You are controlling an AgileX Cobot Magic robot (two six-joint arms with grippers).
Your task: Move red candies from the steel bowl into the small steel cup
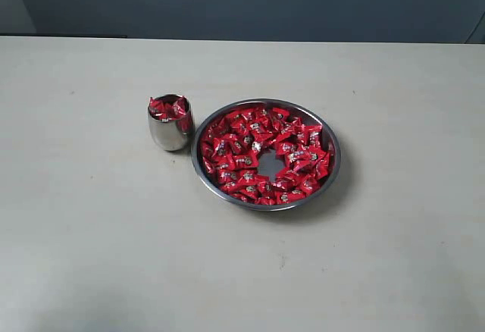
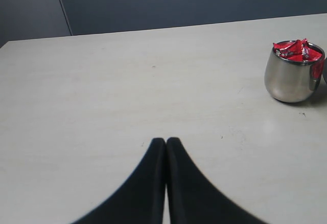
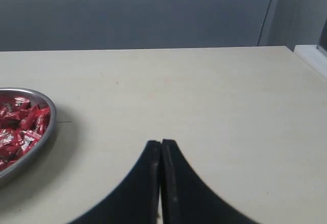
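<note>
So on the bench (image 1: pixel 91 233) the small steel cup (image 1: pixel 170 127) sits just left of the steel bowl (image 1: pixel 195 158), right up beside its rim, with most red candies (image 1: pixel 242 161) lying in the bowl around a bare spot and a few piled in the cup's mouth.

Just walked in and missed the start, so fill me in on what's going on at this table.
Nothing is being handled right now. The left gripper and right gripper are both shut and empty, over bare table. The small steel cup is heaped to its rim with red candies, and the steel bowl beside it holds many more, with a bare patch near its middle.
</note>
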